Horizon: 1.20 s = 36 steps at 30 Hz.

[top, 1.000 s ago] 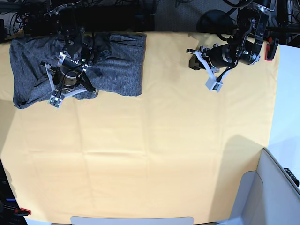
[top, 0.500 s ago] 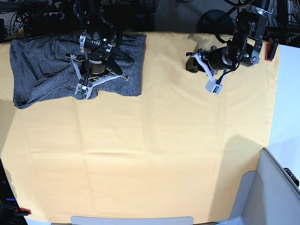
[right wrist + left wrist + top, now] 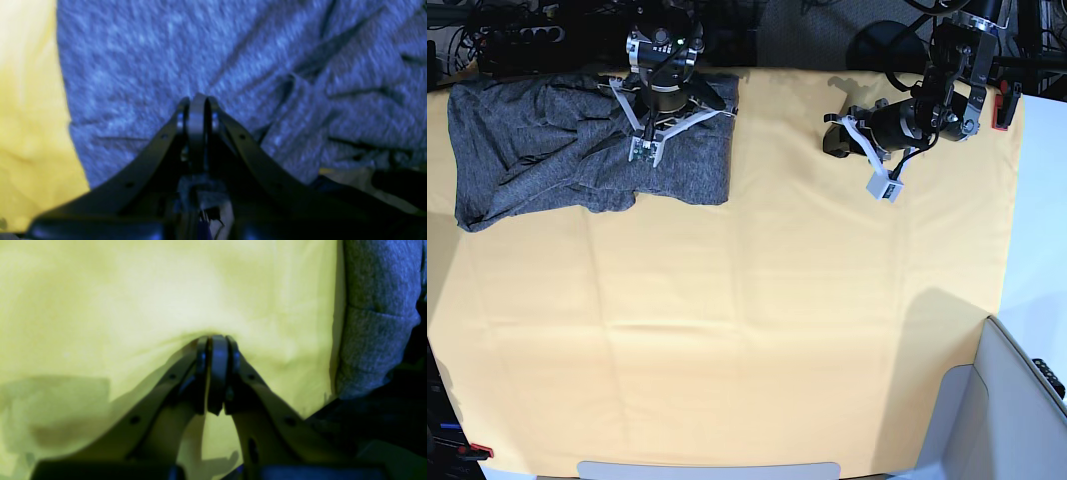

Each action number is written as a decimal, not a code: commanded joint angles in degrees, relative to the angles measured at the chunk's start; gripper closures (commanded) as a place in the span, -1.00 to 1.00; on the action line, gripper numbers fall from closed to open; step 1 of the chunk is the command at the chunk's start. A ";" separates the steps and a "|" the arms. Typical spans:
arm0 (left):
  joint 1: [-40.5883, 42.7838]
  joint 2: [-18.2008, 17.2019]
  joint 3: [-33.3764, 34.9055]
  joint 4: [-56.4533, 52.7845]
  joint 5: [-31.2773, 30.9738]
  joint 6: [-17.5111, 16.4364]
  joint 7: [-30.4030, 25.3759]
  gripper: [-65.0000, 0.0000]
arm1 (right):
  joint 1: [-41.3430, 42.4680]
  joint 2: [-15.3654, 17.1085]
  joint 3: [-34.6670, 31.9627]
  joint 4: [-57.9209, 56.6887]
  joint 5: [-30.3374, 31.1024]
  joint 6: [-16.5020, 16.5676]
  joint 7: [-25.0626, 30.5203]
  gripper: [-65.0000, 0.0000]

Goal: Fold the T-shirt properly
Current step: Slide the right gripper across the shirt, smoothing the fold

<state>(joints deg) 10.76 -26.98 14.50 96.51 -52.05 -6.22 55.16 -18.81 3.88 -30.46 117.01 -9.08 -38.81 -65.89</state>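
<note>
Yellow cloth (image 3: 747, 330) covers the table; a heathered dark-grey knit T-shirt (image 3: 517, 160) lies rumpled at its far-left corner. Above it the right gripper (image 3: 643, 152) is clenched, grasping nothing. Farther right, the left gripper (image 3: 885, 190) is clenched over bare cloth. Smooth wrinkles before creasing.

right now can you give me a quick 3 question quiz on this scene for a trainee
1. True or false: the T-shirt is neatly folded in the middle of the yellow cloth.
2. The right gripper is over: A bare cloth, B the T-shirt, C the table edge.
3. Fill in: the left gripper's fingers are ____.

Key: 1 false, it lies rumpled at a far corner. 2 B. 3 shut, holding nothing.
</note>
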 commanded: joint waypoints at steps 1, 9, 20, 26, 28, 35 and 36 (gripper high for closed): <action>0.00 -0.58 -0.13 -0.11 2.60 1.08 1.24 0.99 | -0.49 0.12 0.17 0.92 -0.90 -0.01 0.70 1.00; 0.27 -0.49 -0.13 0.06 2.60 1.08 1.33 0.99 | -2.60 2.93 3.69 0.92 -0.98 -0.09 0.70 1.00; 0.27 -0.49 5.32 0.24 2.60 1.08 0.80 0.99 | -2.77 6.89 9.58 0.92 -0.98 -0.09 0.61 1.00; 0.00 0.13 5.76 0.24 2.60 1.16 0.71 0.99 | -2.69 6.80 9.14 0.92 -0.98 -0.09 0.61 1.00; 0.00 0.21 5.59 0.24 2.60 1.16 0.80 0.99 | -2.69 6.63 9.14 0.92 -0.98 -0.09 0.61 1.00; -0.08 0.21 5.59 0.15 2.60 1.16 0.80 0.99 | -3.04 8.30 10.28 0.92 -2.13 -0.09 0.61 1.00; -0.08 0.21 5.67 0.15 2.60 1.16 0.80 0.99 | -3.39 8.30 10.55 0.92 -3.01 -0.09 0.61 1.00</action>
<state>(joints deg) 10.17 -26.50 19.53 96.84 -50.96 -5.76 52.62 -22.06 12.01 -20.05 117.03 -11.29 -38.83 -65.93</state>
